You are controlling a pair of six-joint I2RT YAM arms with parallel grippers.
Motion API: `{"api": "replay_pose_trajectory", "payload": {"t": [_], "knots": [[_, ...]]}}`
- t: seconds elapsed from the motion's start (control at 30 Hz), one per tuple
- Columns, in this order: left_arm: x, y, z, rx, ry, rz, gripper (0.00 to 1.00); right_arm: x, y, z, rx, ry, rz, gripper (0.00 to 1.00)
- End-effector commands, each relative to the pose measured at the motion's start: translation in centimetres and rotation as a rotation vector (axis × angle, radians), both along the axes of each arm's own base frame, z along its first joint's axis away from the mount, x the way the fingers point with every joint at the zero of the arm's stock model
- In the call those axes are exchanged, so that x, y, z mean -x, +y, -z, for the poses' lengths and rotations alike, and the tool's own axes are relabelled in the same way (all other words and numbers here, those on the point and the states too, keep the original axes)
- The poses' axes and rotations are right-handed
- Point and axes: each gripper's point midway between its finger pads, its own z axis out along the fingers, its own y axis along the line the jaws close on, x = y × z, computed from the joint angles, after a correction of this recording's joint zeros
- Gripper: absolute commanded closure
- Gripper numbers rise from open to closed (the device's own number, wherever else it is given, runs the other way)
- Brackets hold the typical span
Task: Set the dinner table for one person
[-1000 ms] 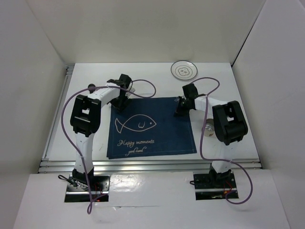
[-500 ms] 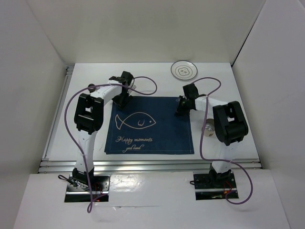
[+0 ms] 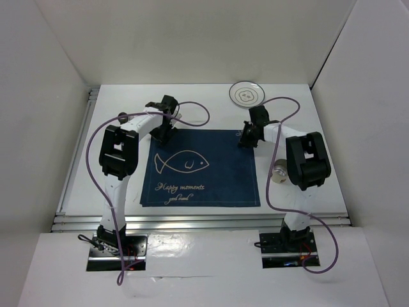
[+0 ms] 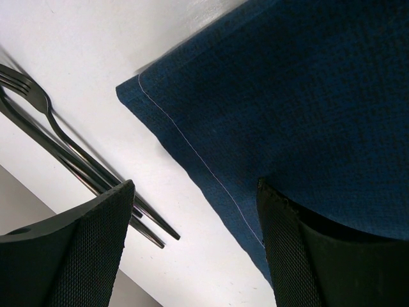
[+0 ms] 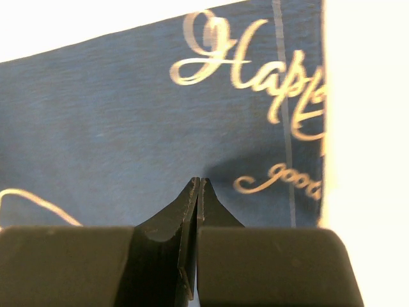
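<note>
Left gripper (image 3: 163, 132) (image 4: 192, 246): wide open, holding nothing. Parked low over the far-left corner of the placemat (image 3: 201, 167) (image 4: 300, 109), straddling its left hem. One finger (image 4: 323, 256) above the blue cloth, the other finger (image 4: 67, 256) above bare white surface (image 3: 204, 110) (image 4: 77, 38). Contact with cloth or surface: can't tell from the wrist view.

Just outside that hem, on the surface: fork (image 4: 61, 137) with a second piece of cutlery tight beside it, roughly parallel to the hem, handles running under the outer finger. Not picked up.

Right gripper (image 3: 245, 139) (image 5: 198, 187): fully closed, tips pressed together with no gap. Down at the far-right corner of the placemat, tips pointing at the blue cloth (image 5: 115, 121) near the gold lettering. Possibly pinching a bit of cloth, but too close and dark at the tips to confirm.

Placemat flat in the middle of the surface, fish print and lettering up, text side toward the near edge with the silver rail (image 3: 192, 220).

Plate (image 3: 246, 94) at the far edge, right of centre, well apart from both grippers. Small round metal item (image 3: 279, 173) on the surface beside the right arm, off the placemat's right edge, partly hidden.
</note>
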Motion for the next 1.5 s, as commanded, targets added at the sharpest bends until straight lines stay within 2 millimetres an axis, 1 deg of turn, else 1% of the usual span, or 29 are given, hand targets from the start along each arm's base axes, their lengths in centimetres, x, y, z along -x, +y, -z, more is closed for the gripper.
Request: {"api": "replay_pose_trajectory", "payload": {"t": [0.0,0.07,0.1,0.13,0.17,0.27,0.37,0.43,0.47,0.5,0.53,0.57,0.63,0.7,0.77,0.83,0.9,0.93,0.97,1.07,1.1,1.17,1.2,1.23,1.3,1.37,1.4,1.43,1.47], "knots": [[1.0,-0.7,2.0,0.058,0.05,-0.041,0.17,-0.8,-1.3,1.2,0.051,0.017,0.017,1.0],[1.6,-0.6,2.5,0.052,0.07,-0.042,0.17,-1.1,-1.9,1.9,0.064,0.035,0.031,1.0],[1.4,-0.6,2.5,0.055,0.06,-0.041,0.17,-1.0,-2.5,3.2,0.085,0.064,0.033,1.0],[1.4,-0.6,2.5,0.055,0.06,-0.041,0.17,-0.8,-2.6,3.7,0.095,0.089,0.024,1.0],[1.5,-0.6,2.8,0.055,0.061,-0.041,0.17,-1.5,-2.7,3.7,0.106,0.086,0.031,1.0],[1.2,-0.5,2.7,0.046,0.052,-0.035,0.17,-1.9,-2.8,4.4,0.117,0.1,0.035,1.0],[1.3,-0.3,3.0,0.034,0.057,-0.037,0.17,-1.9,-2.8,4.4,0.117,0.1,0.035,1.0],[1.1,-0.3,3.4,0.034,0.056,-0.037,0.17,-2.2,-2.5,3.3,0.097,0.085,0.047,1.0],[1.1,-0.3,3.4,0.034,0.056,-0.037,0.17,-2.1,-2.6,3.1,0.095,0.079,0.047,1.0],[0.9,-0.4,3.4,0.037,0.047,-0.037,0.17,-1.1,-2.7,3.6,0.093,0.096,0.057,1.0],[0.9,-0.4,3.4,0.037,0.047,-0.037,0.17,-1.0,-2.7,2.8,0.083,0.076,0.067,1.0],[0.9,-0.4,3.4,0.037,0.047,-0.037,0.17,-0.7,-2.7,2.7,0.082,0.073,0.067,1.0],[0.6,-0.4,3.1,0.034,0.033,-0.047,0.17,0.3,-3.1,3.1,0.09,0.085,0.082,1.0],[0.4,-0.4,3.3,0.034,0.033,-0.048,0.17,0.5,-3.1,3.0,0.084,0.081,0.09,1.0],[0.5,-0.6,3.3,0.046,0.033,-0.055,0.17,0.5,-3.5,3.4,0.085,0.09,0.099,1.0],[1.4,-0.6,3.7,0.053,0.055,-0.061,0.17,0.2,-3.6,3.6,0.099,0.087,0.094,1.0],[1.6,-0.7,3.2,0.068,0.046,-0.059,0.17,0.0,-4.2,3.7,0.118,0.086,0.072,1.0],[1.3,-0.8,2.8,0.073,0.029,-0.058,0.17,-0.8,-4.1,3.0,0.113,0.063,0.074,1.0],[1.9,-0.6,2.9,0.07,0.04,-0.058,0.17,-1.0,-4.1,3.2,0.12,0.061,0.062,1.0],[1.9,-0.6,3.0,0.073,0.03,-0.058,0.17,-1.7,-4.5,2.6,0.129,0.056,0.056,1.0],[1.9,-0.6,3.0,0.073,0.03,-0.058,0.17,-1.4,-4.5,2.7,0.13,0.066,0.055,1.0],[1.9,-0.4,3.0,0.065,0.027,-0.06,0.17,-1.8,-4.5,2.1,0.133,0.046,0.046,1.0],[1.9,-0.4,3.0,0.065,0.027,-0.06,0.17,-2.3,-4.5,1.1,0.134,0.02,0.04,1.0],[1.9,-0.2,2.9,0.052,0.023,-0.063,0.12,-2.2,-4.5,0.8,0.134,0.02,0.04,1.0],[1.1,-0.3,2.2,0.051,-0.003,-0.065,0.08,-2.6,-4.3,-0.6,0.128,-0.017,0.019,1.0],[1.0,-0.2,1.9,0.046,-0.008,-0.077,0.0,-2.8,-4.1,-2.2,0.121,-0.053,0.006,0.95],[0.6,-0.3,1.5,0.051,-0.022,-0.077,0.0,-2.9,-4.2,-2.8,0.127,-0.07,-0.005,0.9],[0.3,-0.6,1.2,0.068,-0.032,-0.082,0.0,-3.0,-4.2,-4.1,0.122,-0.098,-0.003,0.8],[0.4,-0.6,0.7,0.07,-0.037,-0.082,0.0,-3.3,-4.0,-5.1,0.119,-0.123,-0.016,0.63]]}}
